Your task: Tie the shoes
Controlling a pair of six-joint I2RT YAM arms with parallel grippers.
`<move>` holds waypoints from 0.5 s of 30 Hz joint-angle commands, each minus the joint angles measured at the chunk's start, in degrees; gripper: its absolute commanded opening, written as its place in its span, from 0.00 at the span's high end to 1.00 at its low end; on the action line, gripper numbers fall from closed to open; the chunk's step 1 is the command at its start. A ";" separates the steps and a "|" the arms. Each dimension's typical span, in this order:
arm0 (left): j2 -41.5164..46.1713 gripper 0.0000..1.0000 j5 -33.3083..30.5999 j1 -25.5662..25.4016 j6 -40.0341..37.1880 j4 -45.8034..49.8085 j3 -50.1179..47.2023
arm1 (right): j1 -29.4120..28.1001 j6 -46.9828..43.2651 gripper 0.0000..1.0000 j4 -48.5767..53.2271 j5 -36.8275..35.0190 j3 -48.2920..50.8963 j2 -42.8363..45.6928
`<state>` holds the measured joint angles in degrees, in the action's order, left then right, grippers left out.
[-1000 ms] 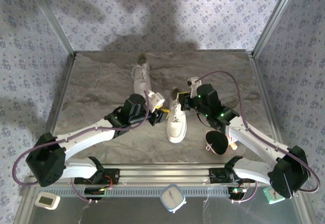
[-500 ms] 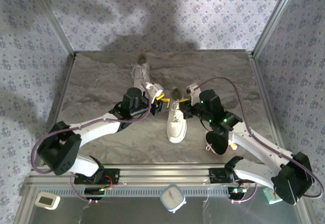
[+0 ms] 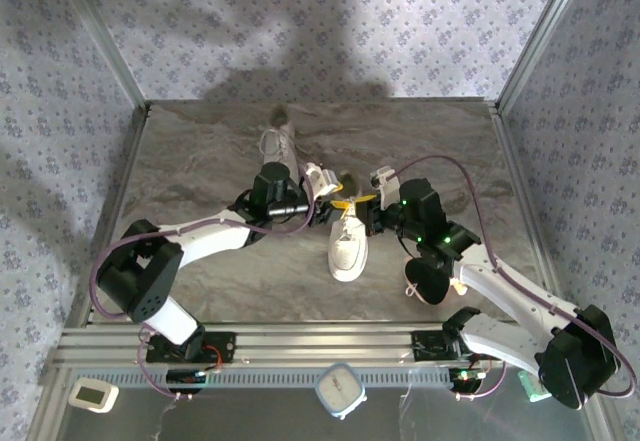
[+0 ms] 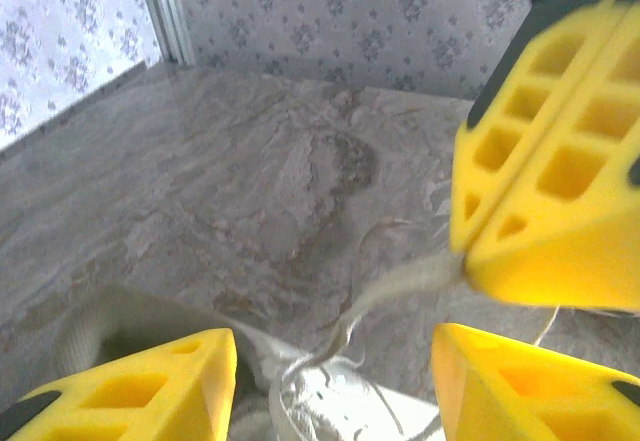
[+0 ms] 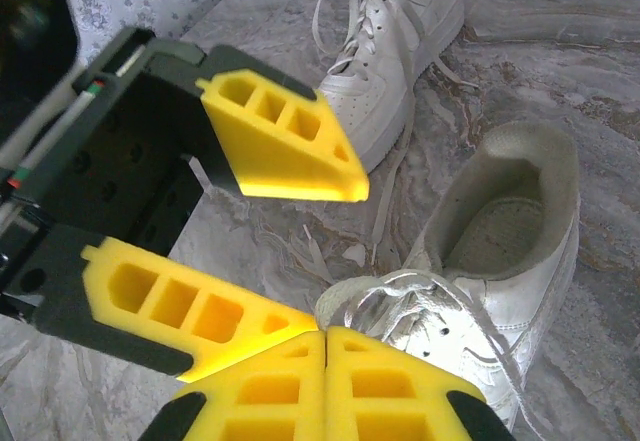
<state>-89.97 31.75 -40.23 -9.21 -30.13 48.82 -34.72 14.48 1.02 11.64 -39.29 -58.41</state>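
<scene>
Shoe lace (image 4: 400, 283) pinched between the shut pads of right gripper (image 5: 325, 353), running down to near shoe (image 3: 348, 249); left gripper (image 4: 330, 361) half open just left of it, fingers either side of that lace; near shoe at mid table (image 3: 200, 161), toe toward the near edge; far shoe (image 3: 279, 149) beyond, to the left, laces loose; plush (image 3: 428, 281) near right, beside right arm.

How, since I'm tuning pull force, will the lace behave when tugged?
Likely floppy: the lace curves limply from the shut right gripper. Probably light and thin, so it may slip. A hard tug could drag the shoe, which sits unheld.
</scene>
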 commanded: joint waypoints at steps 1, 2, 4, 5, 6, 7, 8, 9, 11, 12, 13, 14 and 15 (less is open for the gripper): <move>-1.49 0.46 3.76 -0.35 -4.04 1.32 3.10 | 0.42 -0.86 1.00 -1.28 1.11 -0.07 0.40; -1.81 0.46 3.67 -0.51 -4.35 1.70 3.59 | 0.42 -0.88 1.00 -1.28 1.11 -0.09 0.40; -2.36 0.48 3.67 -0.64 -4.58 2.22 4.37 | 0.36 -0.77 1.00 -1.37 1.19 -0.09 0.36; -2.61 0.48 3.65 -0.79 -4.73 2.55 4.82 | 0.36 -0.77 1.00 -1.37 1.35 -0.09 0.31; -2.79 0.48 3.63 -0.82 -4.91 2.81 5.17 | 0.38 -0.73 1.00 -1.32 1.37 -0.13 0.32; -2.99 0.49 3.59 -0.83 -5.17 3.21 5.59 | 0.35 -0.70 1.00 -1.32 1.43 -0.07 0.32; -3.18 0.50 3.58 -0.86 -5.29 3.45 5.82 | 0.35 -0.68 1.00 -1.37 1.37 -0.09 0.32; -3.35 0.50 3.65 -0.87 -5.45 3.62 6.06 | 0.35 -0.69 1.00 -1.24 1.37 -0.09 0.40; -3.66 0.52 3.91 -0.90 -5.81 4.36 6.61 | 0.32 -0.72 1.00 -1.11 1.28 -0.11 0.49; -3.76 0.52 4.14 -0.84 -5.89 4.55 6.80 | 0.35 -0.74 1.00 -1.02 1.28 -0.17 0.57; -3.93 0.53 4.49 -0.89 -5.90 4.80 7.06 | 0.29 -0.73 1.00 -1.02 1.28 -0.18 0.55; -4.11 0.53 4.79 -0.82 -5.99 5.12 7.37 | 0.35 -0.70 1.00 -1.00 1.28 -0.18 0.58; -4.28 0.54 4.94 -0.84 -5.99 5.24 7.56 | 0.28 -0.69 1.00 -1.01 1.36 -0.18 0.56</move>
<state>-93.62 33.89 -40.62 -13.32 -25.19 54.15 -34.57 14.48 0.64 11.92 -39.27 -58.41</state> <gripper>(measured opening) 0.462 0.053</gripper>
